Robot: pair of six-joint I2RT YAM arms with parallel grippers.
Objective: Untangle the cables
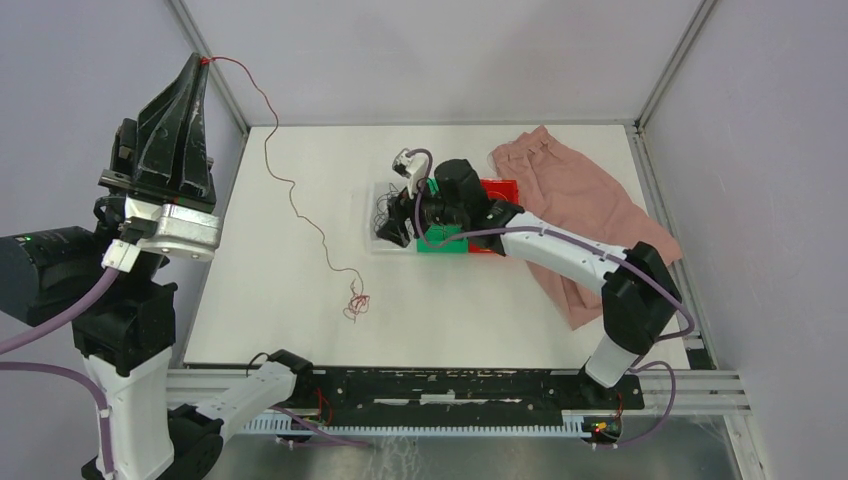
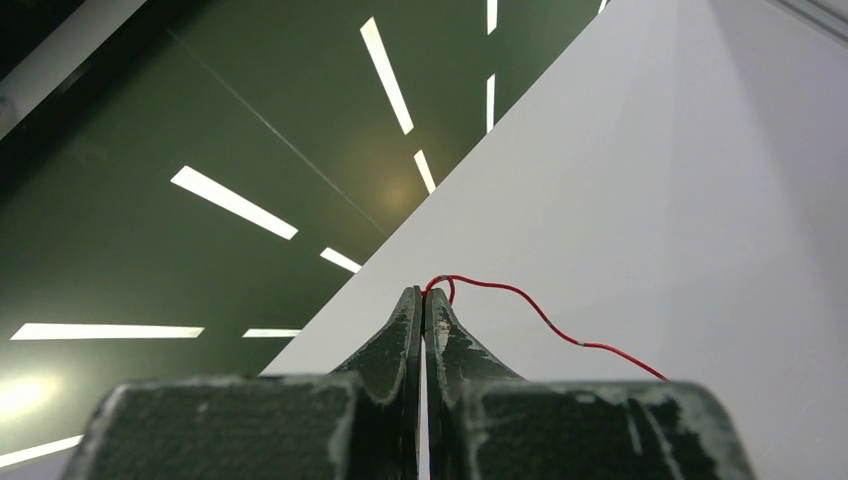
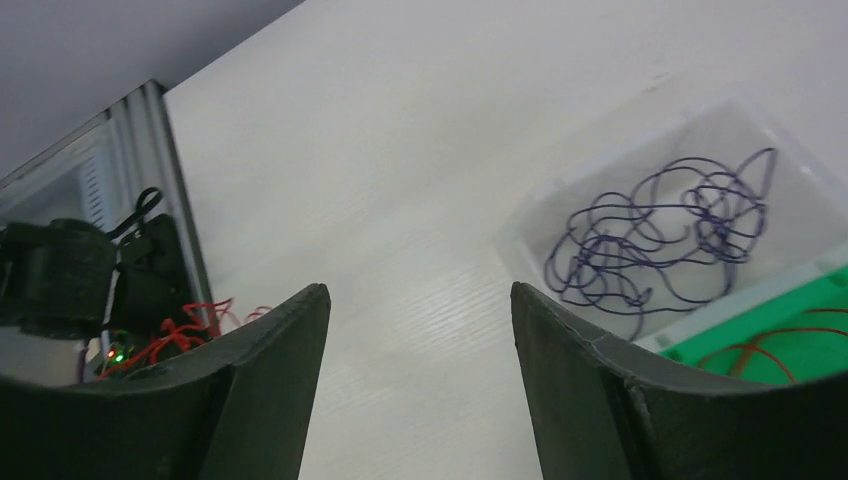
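Evidently the job is partway through. The left gripper (image 2: 422,296) is raised high at the far left with its fingers pressed together on the end of the red wire (image 2: 545,320). From the top view that wire drops from the fingertips to the white table (image 1: 250,320) as one open strand. Its lower end is bunched in small curls on the near left-middle of the table, so I judge it drawn out of the rest but not fully straightened.

The right gripper (image 3: 420,300) hovers low by the trays in the middle of the table, fingers spread wide with nothing between them. Just to its right in the wrist view, the dark purple wire (image 3: 655,235) lies alone as a loose bundle in the clear tray (image 3: 530,215). An orange-red wire (image 3: 745,352) shows in the green tray (image 3: 800,290) beside it.

So at least two wires look sorted into their own trays. What seems left is placing the red one and loosening its curled end.
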